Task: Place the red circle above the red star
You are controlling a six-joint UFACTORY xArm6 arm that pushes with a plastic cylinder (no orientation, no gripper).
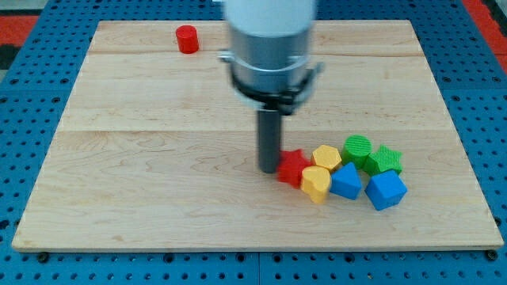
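The pale wooden table (158,158) carries a red circle (187,39) near the view's top left. Well apart from it, at the lower right, a tight cluster lies: red star (292,167), yellow hexagon (326,157), yellow heart (316,184), two blue blocks (346,181) (386,189), green circle (357,148), green star (385,161). My tip (269,169) rests touching the red star's left side.

Board (158,158) carries all blocks. Red circle (187,39) sits far left, well apart from the rest. My tip (269,169) is near centre, touching the left side of the red star (292,167). Cluster runs right from the star: yellow hexagon (326,157) just right of it, yellow heart (316,184) nearer, blue block (346,181) right of the heart, green circle (357,149) and green star (385,160) farther right, blue cube (386,190) nearest right.
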